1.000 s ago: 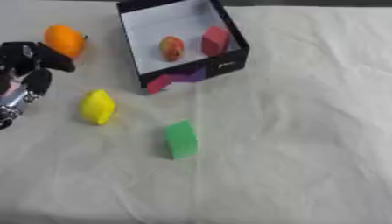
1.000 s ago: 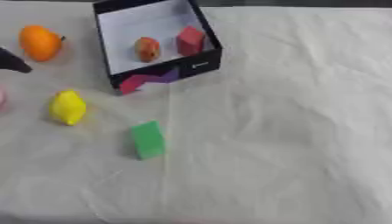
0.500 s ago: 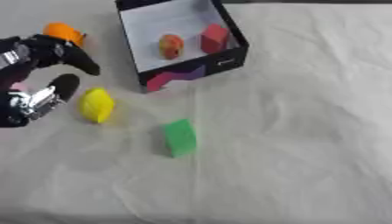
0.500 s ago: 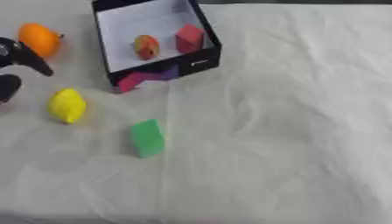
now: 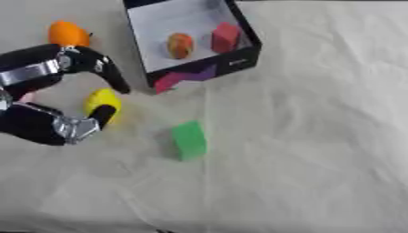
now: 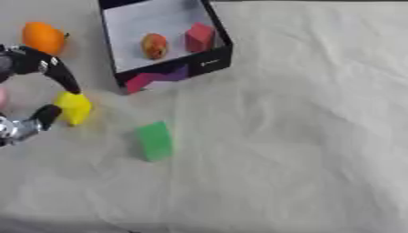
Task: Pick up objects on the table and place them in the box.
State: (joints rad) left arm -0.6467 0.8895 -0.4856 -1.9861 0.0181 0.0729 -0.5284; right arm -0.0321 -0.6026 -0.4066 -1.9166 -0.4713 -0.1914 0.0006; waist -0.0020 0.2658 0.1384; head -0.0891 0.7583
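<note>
**Left hand moving high above the yellow piece; two of six items boxed**

We see the left hand (image 5: 48,102) at the left edge, its fingers spread wide and arched, fingertip and thumb tip both well above the yellow piece (image 5: 104,101). Nothing is gripped yet: the piece lies on the cloth (image 5: 318,136) well below the tips. The right hand appears in neither view.

The box (image 5: 239,61) stands at the far side, open, and already holds an orange-red piece (image 5: 180,45) and a red block (image 5: 226,37), side by side on its white floor. Four items remain outside: the yellow piece, a green block (image 5: 190,140) lying well clear toward the middle of the cloth, an orange piece (image 5: 67,33) beyond the hand, left of the box, and a pink one at the left edge. We judge the task under halfway, with the yellow piece next.
</note>
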